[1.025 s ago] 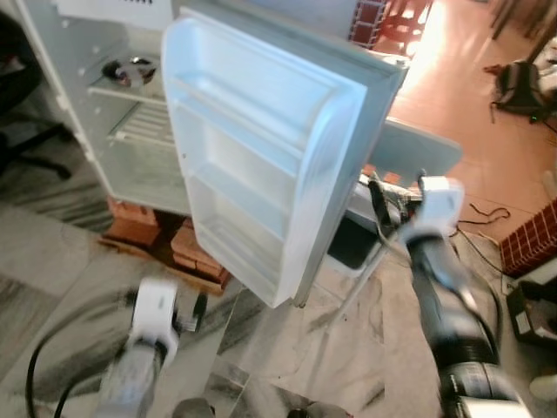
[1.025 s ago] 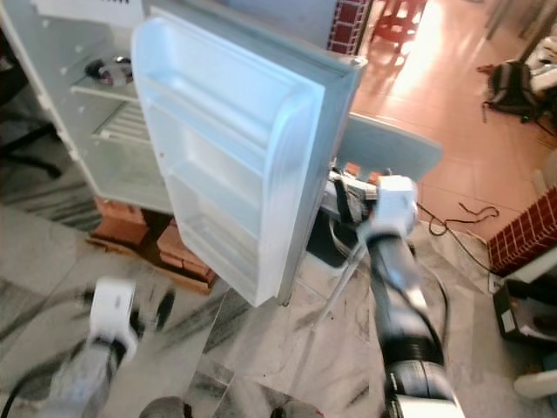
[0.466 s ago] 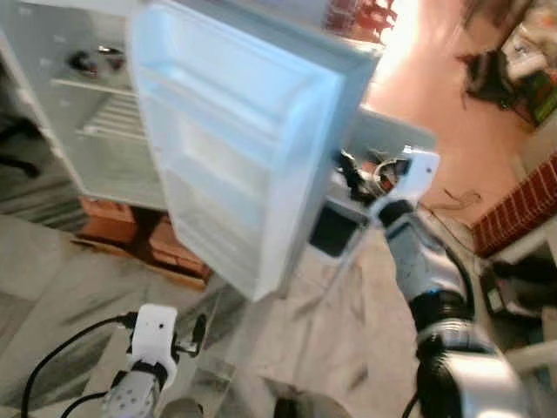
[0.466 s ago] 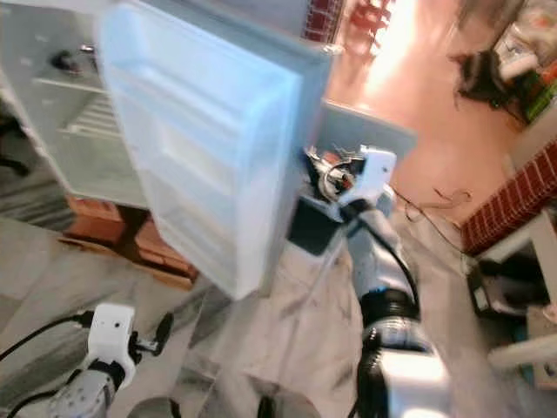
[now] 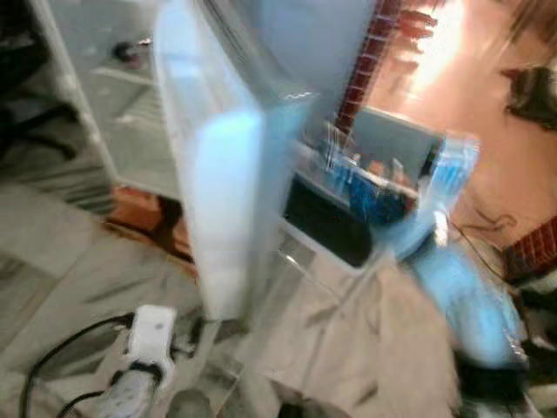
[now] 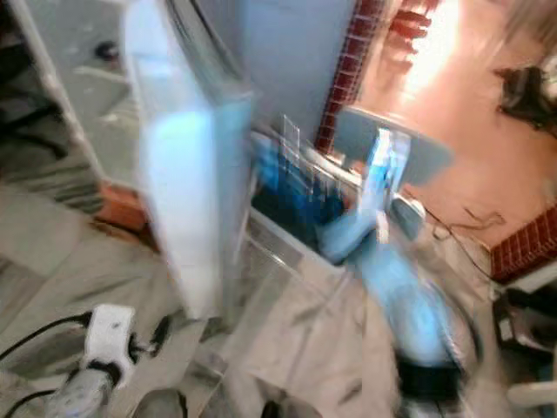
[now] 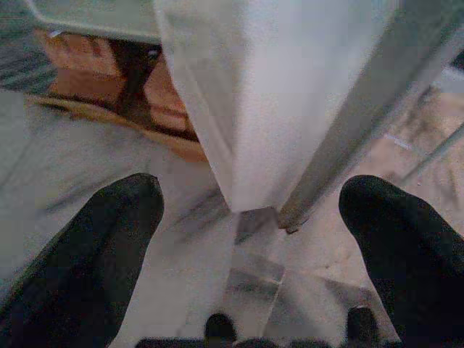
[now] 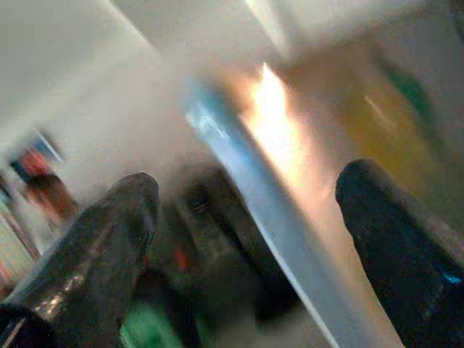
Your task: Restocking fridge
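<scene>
- The white fridge (image 5: 96, 104) stands at the upper left of the head views, raised on red bricks (image 5: 144, 213), with its compartment open.
- The fridge door (image 5: 218, 192) is swung out and seen nearly edge-on, so its inner shelves are hidden; its lower corner hangs just above the floor.
- One small dark item (image 5: 126, 52) lies on an upper shelf inside the fridge; it is too blurred to name.
- The head views are heavily blurred, and the right arm (image 5: 452, 261) appears only as a blue-white smear beside the door.
- The right gripper (image 8: 246, 217) has its two black fingers (image 8: 94, 246) wide apart with nothing between them; the scene beyond them is a blur of light and colour, and I cannot tell what it faces.
- The left gripper (image 7: 254, 239) hangs low near the floor, below the door's lower corner, its two fingers (image 7: 94, 254) also spread apart and empty.
- Behind the door stands one pale chair with a dark seat.
- The floor (image 5: 52, 252) is grey-veined marble; farther back there is a reddish tiled floor (image 5: 470, 96) and one red brick pillar (image 5: 365, 61).
- A black cable (image 5: 52, 357) loops from the left gripper back beside the left arm.
</scene>
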{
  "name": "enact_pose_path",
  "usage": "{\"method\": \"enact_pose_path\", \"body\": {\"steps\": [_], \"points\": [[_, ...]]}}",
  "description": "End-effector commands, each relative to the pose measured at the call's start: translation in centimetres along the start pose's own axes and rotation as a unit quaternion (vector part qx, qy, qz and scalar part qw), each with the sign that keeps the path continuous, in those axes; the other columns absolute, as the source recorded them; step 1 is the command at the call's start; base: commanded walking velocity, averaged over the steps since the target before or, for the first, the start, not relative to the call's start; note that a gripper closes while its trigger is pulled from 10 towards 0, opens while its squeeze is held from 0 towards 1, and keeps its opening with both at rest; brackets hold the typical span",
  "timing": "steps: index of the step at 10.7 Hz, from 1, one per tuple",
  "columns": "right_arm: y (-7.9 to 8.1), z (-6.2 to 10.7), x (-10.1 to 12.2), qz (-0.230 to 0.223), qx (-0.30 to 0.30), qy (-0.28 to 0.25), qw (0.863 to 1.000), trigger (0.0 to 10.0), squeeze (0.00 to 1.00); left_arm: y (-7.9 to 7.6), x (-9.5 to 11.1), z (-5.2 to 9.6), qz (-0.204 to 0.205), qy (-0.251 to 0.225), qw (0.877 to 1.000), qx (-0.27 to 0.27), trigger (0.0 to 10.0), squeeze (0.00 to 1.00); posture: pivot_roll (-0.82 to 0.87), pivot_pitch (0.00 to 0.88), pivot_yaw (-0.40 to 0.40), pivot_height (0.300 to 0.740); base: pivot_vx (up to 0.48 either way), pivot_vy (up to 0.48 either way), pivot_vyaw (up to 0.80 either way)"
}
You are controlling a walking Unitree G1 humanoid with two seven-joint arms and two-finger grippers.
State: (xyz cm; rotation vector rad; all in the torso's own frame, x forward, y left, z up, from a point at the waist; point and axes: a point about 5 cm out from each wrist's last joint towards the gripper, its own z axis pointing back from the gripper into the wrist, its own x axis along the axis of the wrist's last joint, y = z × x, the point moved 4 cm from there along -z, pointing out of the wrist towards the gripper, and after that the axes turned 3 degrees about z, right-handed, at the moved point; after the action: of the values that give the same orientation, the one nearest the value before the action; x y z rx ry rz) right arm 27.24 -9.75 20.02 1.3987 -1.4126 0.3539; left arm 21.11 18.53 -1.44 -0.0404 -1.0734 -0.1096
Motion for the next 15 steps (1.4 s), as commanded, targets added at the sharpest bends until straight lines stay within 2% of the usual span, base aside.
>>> {"method": "enact_pose_path", "body": {"steps": [1, 2, 3, 4, 5, 6, 7, 8, 10, 12, 15], "points": [[0.3, 0.6, -1.2, 0.018, 0.013, 0.048, 0.999, 10.0, 0.00, -0.3, -0.2, -0.1, 0.000, 0.002, 1.000, -0.007, 10.0, 0.00, 0.18, 0.092, -0.083, 0.740, 0.000, 0.000, 0.00], [-0.6, 2.6, -4.1, 0.036, -0.012, 0.127, 0.991, 10.0, 0.00, 0.0, -0.3, -0.2, -0.003, 0.002, 1.000, -0.005, 10.0, 0.00, 0.18, 0.088, -0.083, 0.740, 0.000, 0.000, 0.00], [-2.1, 3.7, -5.7, 0.063, -0.056, 0.168, 0.982, 10.0, 0.00, 0.3, 0.0, -0.3, -0.019, -0.009, 1.000, 0.004, 10.0, 0.00, 0.18, 0.087, -0.084, 0.740, 0.000, 0.000, 0.00], [-6.1, 4.9, -6.7, 0.139, -0.188, 0.180, 0.956, 10.0, 0.00, 0.6, 1.0, -0.9, -0.045, -0.033, 0.998, 0.010, 10.0, 0.00, 0.19, 0.082, -0.090, 0.740, 0.000, 0.000, 0.00], [-8.4, 6.0, -6.0, 0.165, -0.294, 0.134, 0.932, 10.0, 0.00, 1.1, 2.4, -1.8, -0.049, -0.058, 0.997, 0.022, 10.0, 0.00, 0.19, 0.079, -0.093, 0.740, 0.000, 0.000, 0.00], [-9.6, 6.9, -5.8, 0.197, -0.353, 0.127, 0.906, 10.0, 0.00, 1.5, 3.4, -2.1, -0.052, -0.068, 0.996, 0.026, 10.0, 0.00, 0.19, 0.065, -0.086, 0.740, 0.000, 0.000, 0.00], [-10.3, 7.8, -5.4, 0.249, -0.409, 0.116, 0.870, 10.0, 0.00, 2.0, 4.7, -2.0, -0.050, -0.083, 0.994, 0.039, 10.0, 0.00, 0.19, 0.063, -0.083, 0.740, 0.000, 0.000, 0.00], [-10.9, 8.8, -5.5, 0.253, -0.452, 0.101, 0.849, 10.0, 0.00, 1.7, 5.3, -2.1, -0.051, -0.093, 0.994, 0.037, 10.0, 0.00, 0.17, 0.059, -0.087, 0.740, 0.000, 0.360, 0.00], [-11.0, 9.4, -6.1, 0.273, -0.467, 0.098, 0.835, 10.0, 0.00, 1.8, 5.8, -2.4, -0.041, -0.097, 0.993, 0.046, 10.0, 0.00, 0.16, 0.058, -0.089, 0.740, 0.000, 0.480, 0.00], [-11.3, 10.0, -5.7, 0.282, -0.483, 0.093, 0.824, 10.0, 0.00, 1.9, 6.3, -2.4, -0.039, -0.101, 0.993, 0.051, 10.0, 0.00, 0.16, 0.055, -0.092, 0.740, 0.000, 0.480, 0.00], [-11.8, 10.6, -5.8, 0.277, -0.506, 0.084, 0.813, 10.0, 0.00, 1.4, 8.7, -2.4, -0.070, -0.150, 0.985, 0.051, 10.0, 0.00, 0.15, 0.053, -0.092, 0.740, 0.000, 0.480, 0.00]]}}
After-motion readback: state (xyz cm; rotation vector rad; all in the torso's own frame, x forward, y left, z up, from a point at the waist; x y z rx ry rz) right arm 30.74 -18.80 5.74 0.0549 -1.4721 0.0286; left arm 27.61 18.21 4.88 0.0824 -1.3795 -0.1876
